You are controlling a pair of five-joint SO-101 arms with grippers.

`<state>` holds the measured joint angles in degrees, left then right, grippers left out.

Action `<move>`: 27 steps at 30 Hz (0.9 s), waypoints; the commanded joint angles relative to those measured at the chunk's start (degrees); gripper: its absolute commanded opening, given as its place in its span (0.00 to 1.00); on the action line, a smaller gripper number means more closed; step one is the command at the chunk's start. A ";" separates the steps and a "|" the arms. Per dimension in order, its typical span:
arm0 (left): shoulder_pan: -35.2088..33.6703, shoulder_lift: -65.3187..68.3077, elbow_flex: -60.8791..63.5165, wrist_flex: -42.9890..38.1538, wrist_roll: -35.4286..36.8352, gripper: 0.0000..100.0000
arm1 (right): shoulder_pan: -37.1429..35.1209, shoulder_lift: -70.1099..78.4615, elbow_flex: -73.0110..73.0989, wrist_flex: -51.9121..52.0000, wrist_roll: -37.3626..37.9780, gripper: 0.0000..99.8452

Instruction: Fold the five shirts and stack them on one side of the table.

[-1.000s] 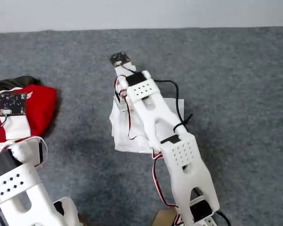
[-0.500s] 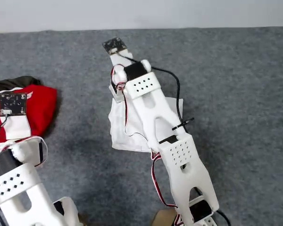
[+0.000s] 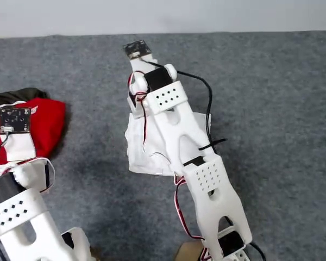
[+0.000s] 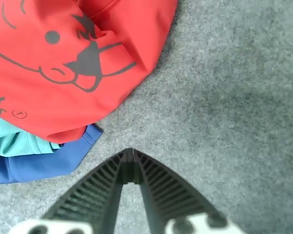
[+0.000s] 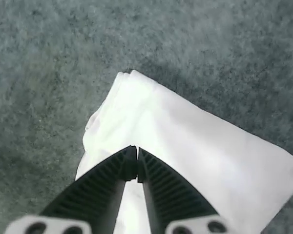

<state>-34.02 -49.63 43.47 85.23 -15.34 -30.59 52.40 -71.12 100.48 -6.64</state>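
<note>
White folded cloth shirt [image 5: 195, 146] under right gripper [image 5: 136, 157]: jaws pressed together, seemingly holding nothing. Spread jaws first, pinch edge layers, drag toward red printed shirt [image 3: 46, 122].

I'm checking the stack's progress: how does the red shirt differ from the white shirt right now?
The red shirt bears a dark drawn print; the white shirt looks plain. The red shirt lies on a teal garment and a blue garment on the left arm's side; the white shirt lies alone mid-table. The red shirt is rumpled; the white shirt is a flatter, straight-edged fold. Both rest on the grey table cover.
</note>
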 commanded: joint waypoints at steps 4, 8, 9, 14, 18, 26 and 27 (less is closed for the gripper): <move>0.09 -0.88 -0.13 -1.05 -0.53 0.00 | 5.05 -12.26 12.22 2.59 -5.19 0.02; 0.00 -0.88 -0.13 -1.05 -0.53 0.00 | 8.22 -19.91 23.91 2.51 -5.36 0.02; 0.00 -0.88 -0.22 -1.05 -0.62 0.00 | 8.84 -21.41 26.11 2.51 -5.36 0.02; 0.09 -0.88 -0.57 -1.05 -0.62 0.00 | 10.77 -27.91 35.87 2.51 -5.45 0.11; 0.09 -0.88 -0.31 -1.14 -0.62 0.00 | 10.86 -30.81 42.11 2.42 -6.77 0.20; 0.09 -0.88 -0.13 -0.70 -2.73 0.00 | 10.42 -30.99 49.76 -0.22 -12.04 0.29; 0.09 -0.88 -0.13 -0.70 -4.84 0.00 | 10.42 -30.99 50.90 -1.54 -11.96 0.29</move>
<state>-34.02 -49.63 43.47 85.23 -16.31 -20.22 25.32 -21.80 100.13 -17.89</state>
